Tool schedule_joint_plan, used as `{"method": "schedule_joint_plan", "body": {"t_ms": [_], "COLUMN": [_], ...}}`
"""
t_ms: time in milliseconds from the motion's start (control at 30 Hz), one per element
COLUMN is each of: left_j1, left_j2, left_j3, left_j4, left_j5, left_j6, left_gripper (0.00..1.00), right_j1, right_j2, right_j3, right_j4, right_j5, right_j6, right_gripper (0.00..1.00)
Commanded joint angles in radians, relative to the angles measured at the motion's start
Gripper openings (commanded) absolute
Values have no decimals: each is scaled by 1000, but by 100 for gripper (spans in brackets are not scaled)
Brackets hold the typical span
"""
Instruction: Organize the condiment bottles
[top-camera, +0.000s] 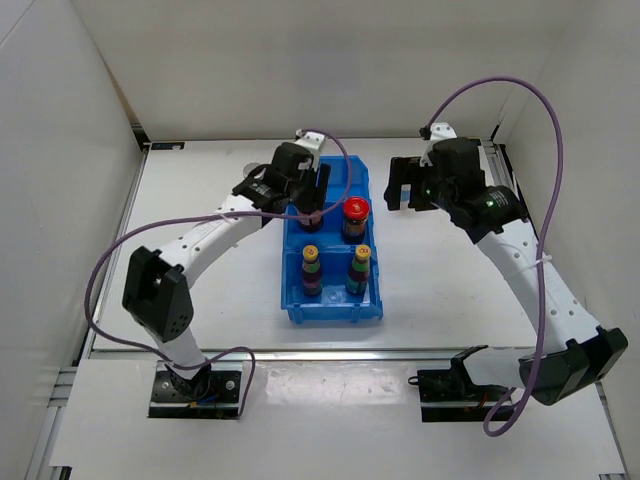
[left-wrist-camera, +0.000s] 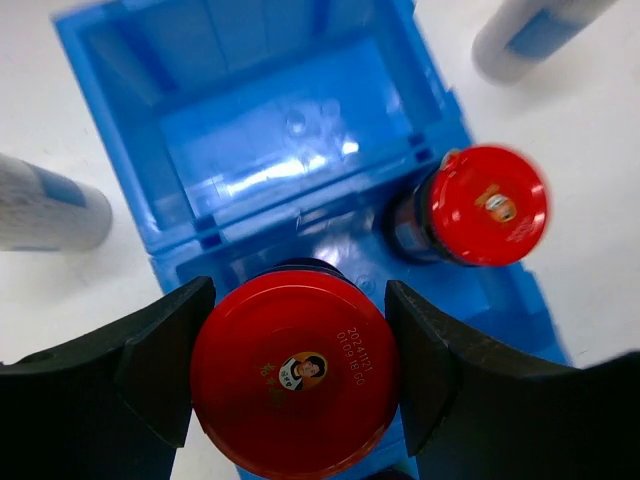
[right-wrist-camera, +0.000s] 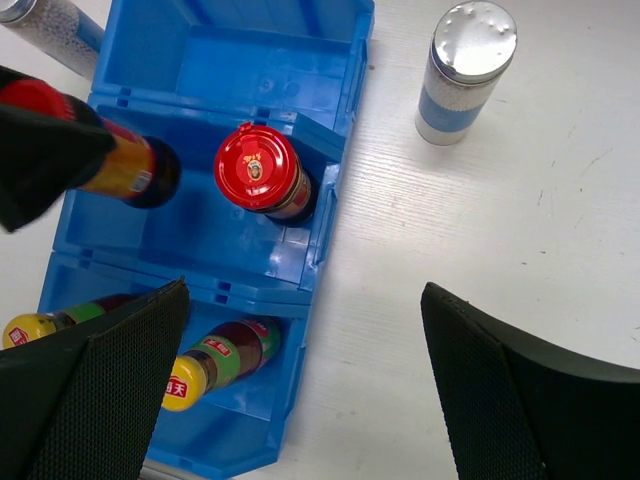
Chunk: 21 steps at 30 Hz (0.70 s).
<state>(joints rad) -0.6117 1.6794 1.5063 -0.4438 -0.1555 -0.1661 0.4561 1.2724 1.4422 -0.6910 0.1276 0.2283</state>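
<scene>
While the far compartment of the blue bin (top-camera: 330, 312) was seen empty, the right end effector (top-camera: 402, 186) was held wide open with nothing in it, and the left end effector (left-wrist-camera: 293, 352) was clamped on a red-capped bottle (left-wrist-camera: 295, 375) over the middle compartment, beside its twin (top-camera: 355, 212). Both yellow-capped bottles (top-camera: 311, 268) were stowed nearest; two silver-topped bottles (right-wrist-camera: 465, 65), flanking the bin on the counter (top-camera: 450, 290), were judged outstanding.

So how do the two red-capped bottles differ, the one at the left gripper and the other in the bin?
The gripped bottle is clamped between the fingers of the left gripper; the free bottle stands untouched. Seen from above, the gripped bottle is at the left of the blue bin's middle compartment, the free bottle at its right. Both have red caps and dark bodies.
</scene>
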Motion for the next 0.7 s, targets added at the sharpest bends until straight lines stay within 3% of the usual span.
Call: {"method": "schedule_joint_plan", "body": {"t_ms": [0,300,433,467,500,667], "left_j1": [1,1,1,1,1,1], "left_j2": [3,55,77,77,77,76], "left_j3": [-17,-101,-101,-101,-101,-83], "left_j4": [103,201,212,212,212,188], "left_j5": [4,-24,-33,-33,-42,-78], "left_j6": [-4,-4,-13,-13,-13,-13], "left_gripper": [11,11,23,28,43,99], "right_j1": [-16,-25,-34,-45,-45,-97], "right_j2": [-47,-56,-47,-38,-28,47], "right_j3": [-2,-20,-20,-20,-20,12], "right_j4": [-7,-7,-7,-7,-7,-7], "right_j5": [-2,-2,-2,-2,-2,-2], "right_j6": [-3,-3,-3,-3,-3,6], "right_gripper": [100,100,100,100,100,100]}}
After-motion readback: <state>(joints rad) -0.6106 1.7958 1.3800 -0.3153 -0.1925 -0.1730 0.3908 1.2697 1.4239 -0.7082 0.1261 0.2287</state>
